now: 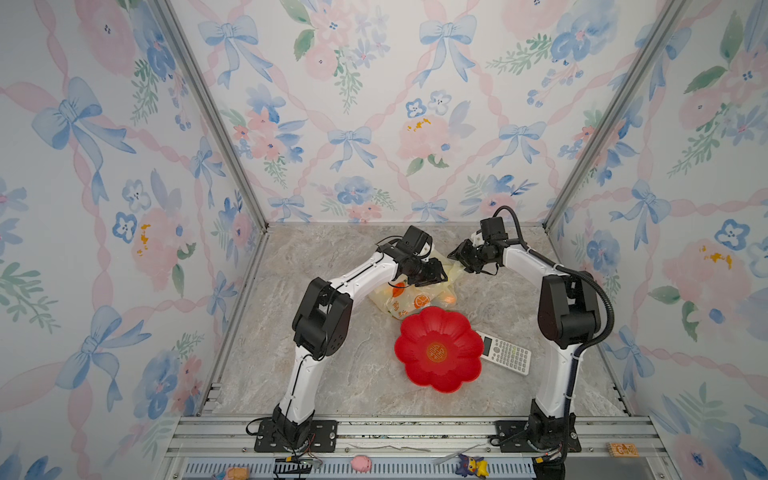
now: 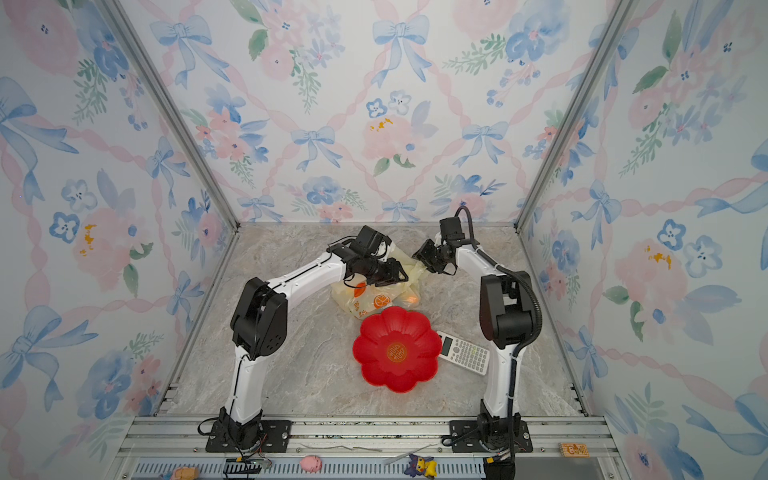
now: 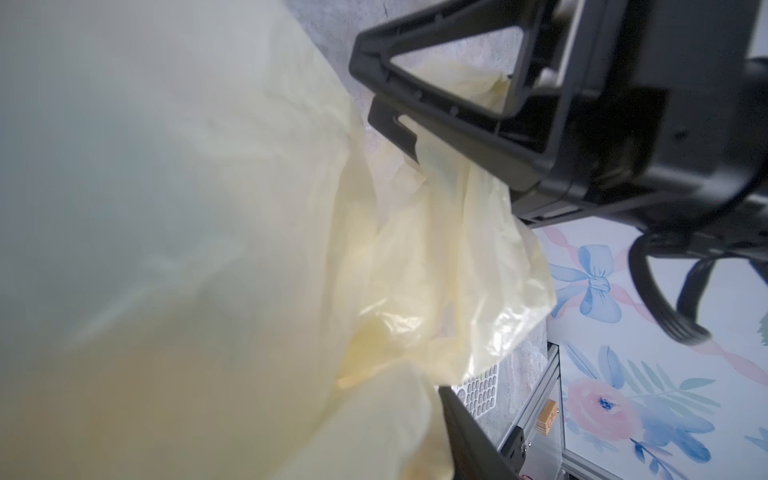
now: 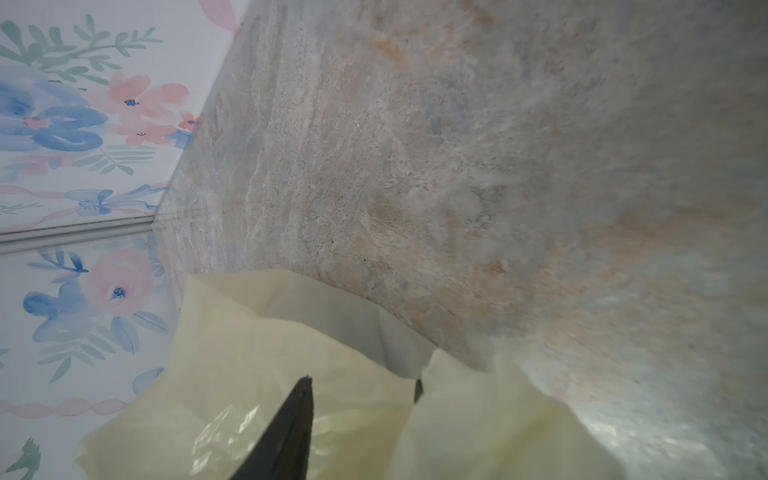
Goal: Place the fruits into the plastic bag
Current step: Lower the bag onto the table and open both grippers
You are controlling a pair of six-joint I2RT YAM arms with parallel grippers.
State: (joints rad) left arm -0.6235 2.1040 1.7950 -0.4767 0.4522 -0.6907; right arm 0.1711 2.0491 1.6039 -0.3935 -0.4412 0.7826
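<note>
A crinkly translucent pale-yellow plastic bag (image 3: 249, 249) crowds against the near black finger (image 3: 469, 440), a pale-keyed calculator (image 3: 478, 395) just beside its tip.

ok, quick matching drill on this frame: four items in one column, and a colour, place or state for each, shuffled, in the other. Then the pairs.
Column 1
1. plastic bag
2. flower-shaped dish
3. calculator
4. pink toy

Column 2
A. red, empty
B. on the slotted strip at the front
C. pale yellow, crumpled, behind the dish
D. keys up, beside the dish

Pairs: 1-C, 2-A, 3-D, 4-B
</note>
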